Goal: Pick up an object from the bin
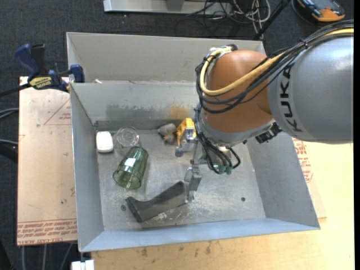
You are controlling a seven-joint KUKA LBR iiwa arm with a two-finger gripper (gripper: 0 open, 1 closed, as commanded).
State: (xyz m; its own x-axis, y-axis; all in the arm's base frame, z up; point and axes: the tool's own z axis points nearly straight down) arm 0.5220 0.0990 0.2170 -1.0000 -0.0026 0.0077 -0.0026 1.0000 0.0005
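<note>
— Dark grey angled bar (160, 202) first. Lies flat on the floor of the grey metal bin (84, 167), close to the near wall.
— Right under the gripper (191, 194)?
— At its right end, yes; looks to be touching there. Open or closed: cannot tell from this angle.
— Risks?
— Probably swings or tips if taken at that tip, being long and off-balance. Could slip out too, being thin.
— Long axis?
— Runs diagonally, near-left to farther right. Ends at the left in a short bent foot, pointing away from the near wall.
— Neighbours?
— Farther back on the left, green see-through tumbler (130, 169) on its side, close by. Beyond that, clear small glass (127, 136) and white block (104, 142). By the far wall, yellow toy (184, 129) beside a grey-brown lump (166, 131). Unlikely to interfere.
</note>
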